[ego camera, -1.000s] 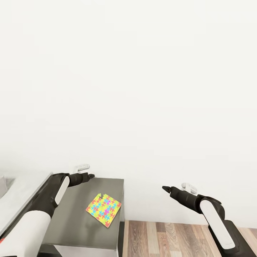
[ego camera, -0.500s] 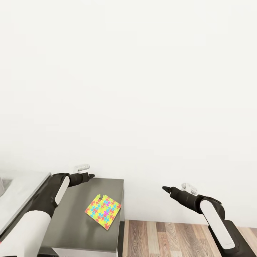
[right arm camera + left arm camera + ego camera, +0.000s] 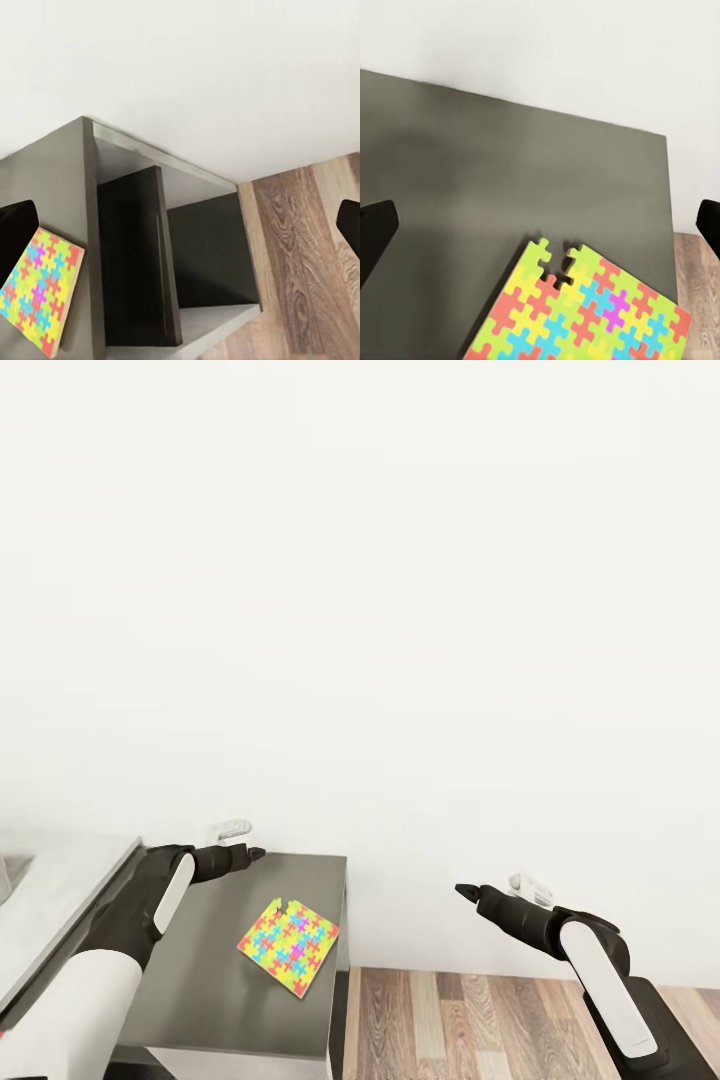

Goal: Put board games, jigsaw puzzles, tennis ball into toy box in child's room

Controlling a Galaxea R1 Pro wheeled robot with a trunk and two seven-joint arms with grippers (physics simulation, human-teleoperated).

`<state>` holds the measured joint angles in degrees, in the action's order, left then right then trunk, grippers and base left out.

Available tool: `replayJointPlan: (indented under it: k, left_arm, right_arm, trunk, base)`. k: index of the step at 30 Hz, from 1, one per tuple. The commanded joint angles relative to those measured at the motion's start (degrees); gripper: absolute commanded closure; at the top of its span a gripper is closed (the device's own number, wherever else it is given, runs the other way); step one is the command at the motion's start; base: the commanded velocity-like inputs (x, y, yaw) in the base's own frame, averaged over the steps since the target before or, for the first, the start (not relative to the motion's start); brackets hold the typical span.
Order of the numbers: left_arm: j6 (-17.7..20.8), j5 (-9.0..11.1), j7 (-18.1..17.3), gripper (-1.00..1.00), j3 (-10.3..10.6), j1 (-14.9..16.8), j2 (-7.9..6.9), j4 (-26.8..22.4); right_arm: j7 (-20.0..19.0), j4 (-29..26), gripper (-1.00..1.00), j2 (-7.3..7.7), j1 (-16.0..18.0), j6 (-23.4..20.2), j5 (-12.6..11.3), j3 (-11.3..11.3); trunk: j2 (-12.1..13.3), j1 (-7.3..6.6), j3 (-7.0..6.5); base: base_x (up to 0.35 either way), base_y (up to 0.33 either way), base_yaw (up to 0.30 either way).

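On the dark grey unit (image 3: 200,960), the left gripper (image 3: 252,852) hovers with fingers spread above a jigsaw puzzle (image 3: 289,946) lying flat near its edge, while the right gripper (image 3: 463,889), fingers likewise spread, hangs over the wood floor (image 3: 470,1020).

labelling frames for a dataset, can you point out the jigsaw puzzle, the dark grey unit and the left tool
jigsaw puzzle (image 3: 290,948), head view, middle of its patterned face
dark grey unit (image 3: 225,920), head view, bare top surface
left tool (image 3: 252,852), head view, at its fingertips, above the unit's back edge

Bare dark grey unit top (image 3: 215,960) around the lone jigsaw puzzle (image 3: 289,947), wall (image 3: 400,610) close behind.
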<state>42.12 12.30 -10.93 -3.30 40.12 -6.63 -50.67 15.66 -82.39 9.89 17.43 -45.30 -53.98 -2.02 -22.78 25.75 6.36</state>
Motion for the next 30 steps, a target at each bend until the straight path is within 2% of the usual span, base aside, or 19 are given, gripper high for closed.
replayJointPlan:
  k: [1,19,30]
  left_arm:
    - [0.3,0.0,-0.2,-1.0,-0.1,0.1,-0.01,0.0]
    - [0.3,0.0,-0.2,-1.0,-0.1,0.1,-0.01,0.0]
    - [0.7,0.0,-0.3,-1.0,0.8,0.1,-0.21,0.0]
  right_arm:
    - [0.6,-0.1,-1.0,0.05,0.1,-0.1,-0.6,-0.1]
    - [0.5,-0.1,-1.0,-0.05,0.1,0.0,-0.6,-0.1]
    - [0.6,-0.1,-1.0,-0.05,0.1,0.0,-0.7,-0.1]
  trunk:
    - [-0.1,0.03,0.21]
    - [-0.1,0.03,0.4]
    - [-0.1,0.03,0.77]
  base:
    - [0.0,0.0,0.0]
    - [0.0,0.0,0.0]
    - [0.0,0.0,0.0]
